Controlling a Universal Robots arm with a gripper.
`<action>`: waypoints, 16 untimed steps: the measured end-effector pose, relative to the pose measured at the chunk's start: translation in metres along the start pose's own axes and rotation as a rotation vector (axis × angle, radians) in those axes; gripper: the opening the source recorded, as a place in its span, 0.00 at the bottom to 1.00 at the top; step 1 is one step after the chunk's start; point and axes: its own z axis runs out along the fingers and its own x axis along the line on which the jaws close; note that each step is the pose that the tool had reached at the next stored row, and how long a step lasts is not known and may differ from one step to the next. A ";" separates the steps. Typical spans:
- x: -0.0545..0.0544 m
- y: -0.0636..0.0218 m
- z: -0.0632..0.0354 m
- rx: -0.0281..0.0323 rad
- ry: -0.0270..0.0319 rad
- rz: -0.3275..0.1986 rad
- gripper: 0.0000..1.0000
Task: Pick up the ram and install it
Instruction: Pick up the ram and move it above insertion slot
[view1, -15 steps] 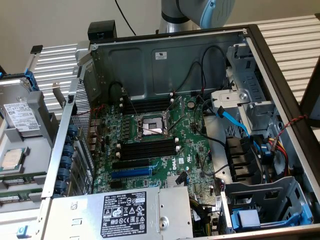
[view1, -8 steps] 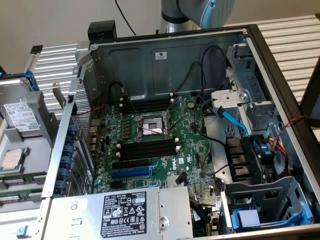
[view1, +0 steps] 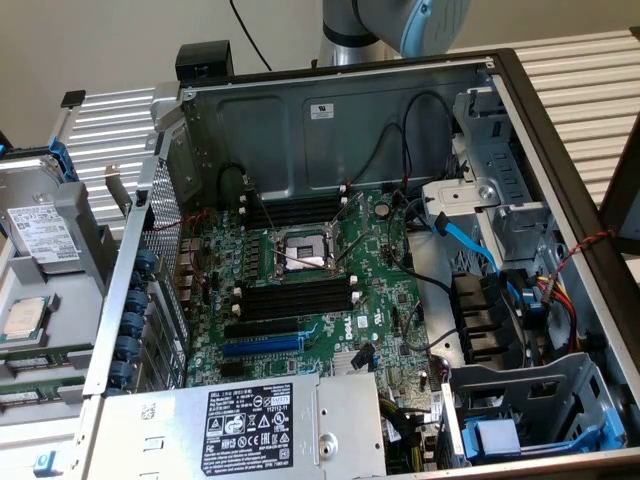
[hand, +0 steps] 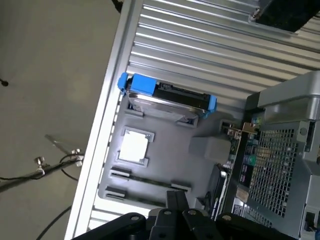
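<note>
1 open computer case (view1: 340, 120) | 1 motherboard (view1: 390, 330) inside it | 1 grey tray (hand: 165, 165) just beside case | on tray: 1 hard drive (hand: 167, 97), the ram (hand: 150, 180) standing on edge, 1 processor chip (hand: 134, 147) | on board: 2 banks of black memory slots (view1: 295, 295), 1 blue expansion slot (view1: 262, 345) | 1 gripper (hand: 175, 194): clenched, grasping nothing, hanging over tray near the ram

This looks like a robotics lab or test workshop, not a home. An open computer case (view1: 330, 110) lies on a ribbed aluminium desk (view1: 570, 60) with its motherboard (view1: 330, 330) bare. By the desk's edge, on the exterior view's left, a grey tray (hand: 165, 170) holds a loose processor (view1: 22, 315) and a drive (view1: 40, 225). My arm (view1: 400, 20) rises behind the case against a plain wall (view1: 100, 40). Cables (hand: 30, 172) trail over the bare floor (hand: 45, 50).
</note>
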 end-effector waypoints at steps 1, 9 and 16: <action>0.000 0.0000 0.0000 -0.0007 0.0017 -0.017 0.11; 0.000 -0.0001 0.0009 -0.0042 0.0170 -0.163 0.11; 0.000 -0.0002 0.0019 -0.0116 0.0282 -0.289 0.11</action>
